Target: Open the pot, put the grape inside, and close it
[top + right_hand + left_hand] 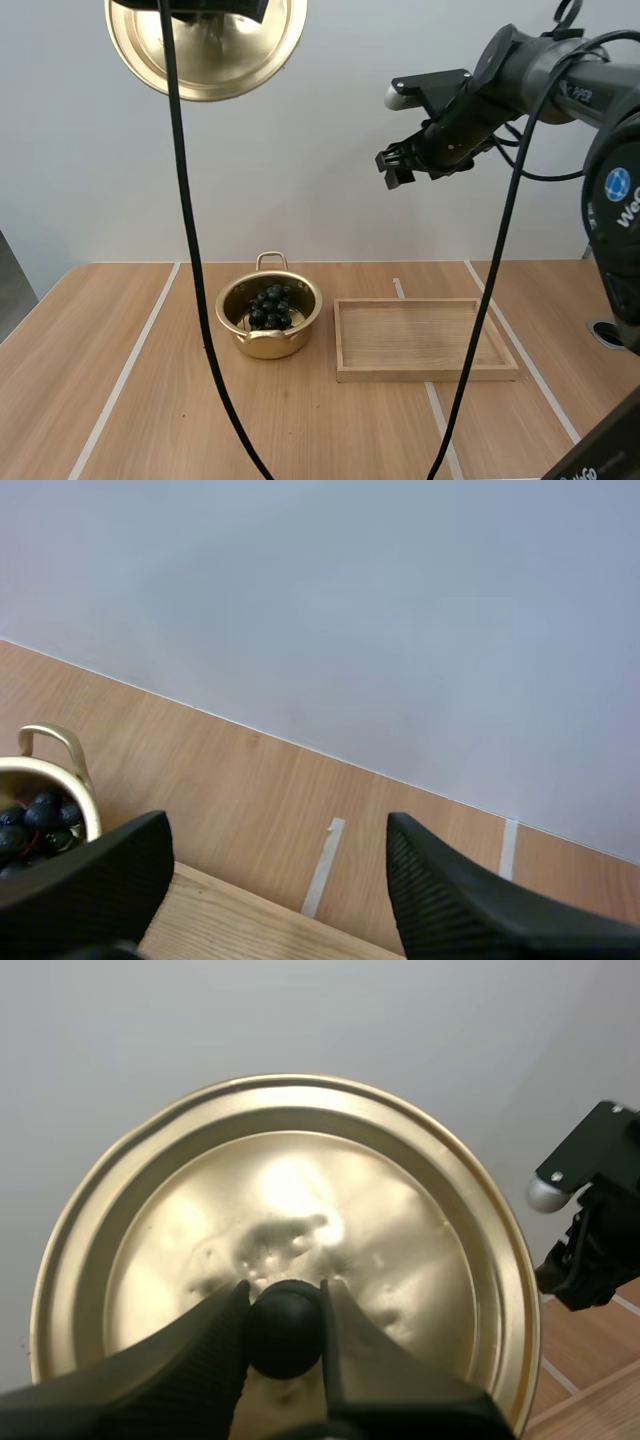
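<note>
Sitting open on the light wooden table (pixel 120 350), the small round golden metal pot (pixel 265 345) has the dark bunch of grapes (pixel 271 306) down inside it, with one loop handle turned toward the far edge. The pot's round golden lid (pixel 400 1210) is way up in the air, high above the table and well apart from the pot. The left gripper (pixel 285 1288) has it: two black fingers clamped on the lid's black ball knob (pixel 285 1335), one on each side. Over on the other side the right gripper (pixel 278 825) hangs high above the table, its fingers spread wide with nothing between them. Below it a shallow rectangular wooden tray (pixel 425 372) lies just beside the pot, to the pot's right. White tape lines (pixel 130 370) run across the tabletop.
</note>
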Robot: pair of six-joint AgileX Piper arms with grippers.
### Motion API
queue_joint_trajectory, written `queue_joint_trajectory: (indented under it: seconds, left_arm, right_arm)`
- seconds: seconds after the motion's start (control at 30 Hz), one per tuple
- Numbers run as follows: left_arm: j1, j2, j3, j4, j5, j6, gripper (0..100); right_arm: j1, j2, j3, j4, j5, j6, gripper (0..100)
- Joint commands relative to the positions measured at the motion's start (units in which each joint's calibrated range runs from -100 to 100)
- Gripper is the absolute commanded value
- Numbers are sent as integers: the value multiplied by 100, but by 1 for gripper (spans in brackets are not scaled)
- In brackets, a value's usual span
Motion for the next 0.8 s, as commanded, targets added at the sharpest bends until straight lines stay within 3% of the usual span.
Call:
queue_joint_trajectory:
  seconds: [0.0, 0.07, 0.17, 0.3, 0.33, 0.77]
  left_arm:
    - [21, 112, 336, -126, -327, -34, 0]
    - [21, 183, 647, -126, -642, -11, 0]
    - [21, 272, 1061, -126, -1079, 1, 0]
    - [21, 503, 1512, -139, -1352, 37, 0]
    - [21, 582, 1612, -169, -1432, 88, 0]
    - [21, 1974, 2545, -475, -2003, 571, 0]
  right_arm:
    - [-118, -302, -65, -21, 214, -80, 96]
    - [-136, -457, -65, -21, 298, -55, 90]
    - [-136, -728, -65, -21, 415, 78, 66]
    - [-136, -1065, -65, -7, 474, 153, 8]
    - [-136, -1148, -65, -7, 474, 153, 0]
    - [-136, -2055, -65, -30, 765, 400, 0]
